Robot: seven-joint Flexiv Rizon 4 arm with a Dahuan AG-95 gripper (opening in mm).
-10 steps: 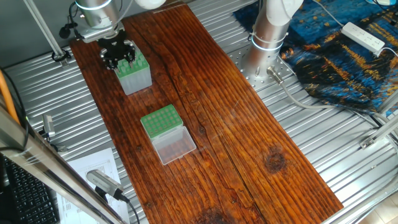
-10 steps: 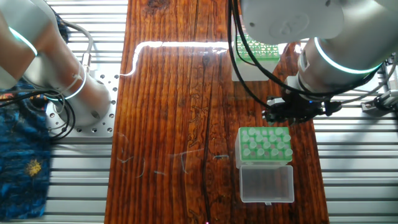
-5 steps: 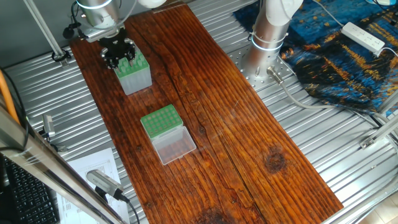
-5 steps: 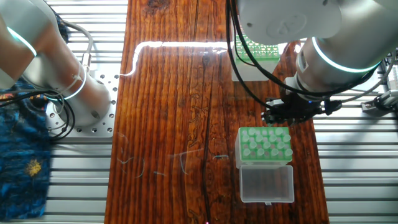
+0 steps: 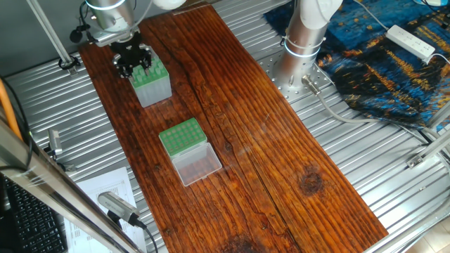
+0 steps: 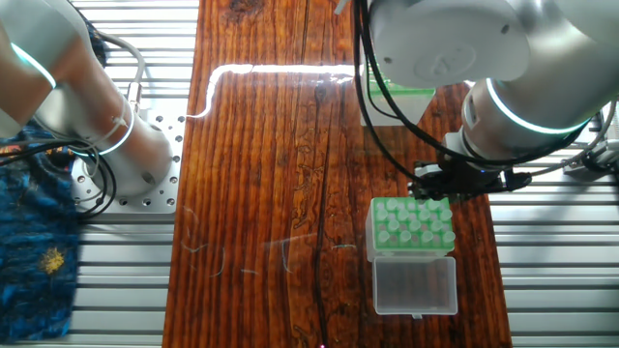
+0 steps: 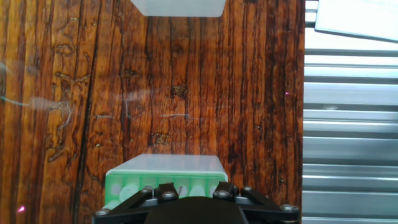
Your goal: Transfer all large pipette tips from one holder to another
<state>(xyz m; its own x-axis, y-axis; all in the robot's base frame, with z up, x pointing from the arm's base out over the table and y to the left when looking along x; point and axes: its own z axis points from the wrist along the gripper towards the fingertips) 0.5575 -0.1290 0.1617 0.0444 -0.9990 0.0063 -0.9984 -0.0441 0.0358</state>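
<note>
The taller holder (image 5: 150, 83), with grey sides and a green top, stands at the far left end of the wooden board. My gripper (image 5: 133, 65) hangs right over its back part, fingers pointing down into the green top. The arm hides most of this holder (image 6: 384, 109) in the other fixed view. The hand view shows its pale side and green top (image 7: 163, 173) just beyond my gripper's black linkage (image 7: 193, 204); the fingertips are hidden. The low green rack (image 5: 180, 135) sits mid-board with its clear lid (image 5: 197, 164) folded open. No pipette tips stand in it.
The arm's base (image 5: 304, 42) is bolted to the ribbed metal table right of the board. A blue patterned cloth (image 5: 394, 63) and a white power strip (image 5: 411, 41) lie far right. Papers (image 5: 105, 190) lie off the board's left edge. A pale box edge (image 7: 180, 6) crosses the hand view's top.
My gripper has barely moved over the taller holder. In the other fixed view the wrist's black part has moved a little down the picture. Both boxes stay put.
</note>
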